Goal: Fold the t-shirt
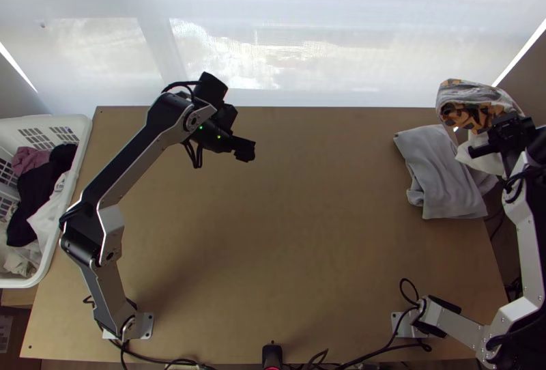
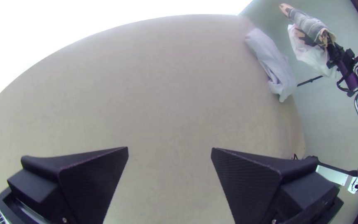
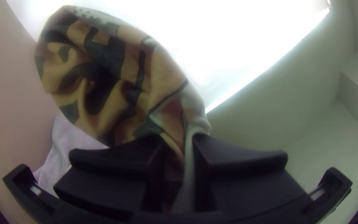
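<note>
At six o'clock on the worktop (image 1: 266, 254), one small dark device (image 1: 271, 356) at the near edge. Counted along the same edge, two arm bases: one at seven o'clock (image 1: 140, 325), one at five (image 1: 407, 325), with several cables (image 1: 368, 355) near them. Toward nine o'clock, just beside the worktop, one white basket (image 1: 65, 216) with mauve, black and white clothes (image 1: 34, 196) jumbled inside; exact count hard to tell.

Between two and three o'clock, at the worktop's edge, one grey cloth (image 1: 440, 172), folded and a little rumpled; number of layers not clear. Between eleven and twelve, above the worktop, one left end effector (image 1: 246, 149), two fingers (image 2: 94, 182) spread wide.

Farther, toward two o'clock, past the worktop's edge, one right end effector (image 1: 490, 136), two fingers (image 3: 241, 166) close together, pinching one patterned t-shirt (image 1: 467, 109). Bunched beyond those fingers, orange-brown with dark shapes and paler grey parts. Beneath, one white piece (image 2: 307, 52) hanging; whether part of the same t-shirt, impossible to tell. Farthest, at twelve o'clock, one wide, bright, sheer screen (image 1: 273, 56).
</note>
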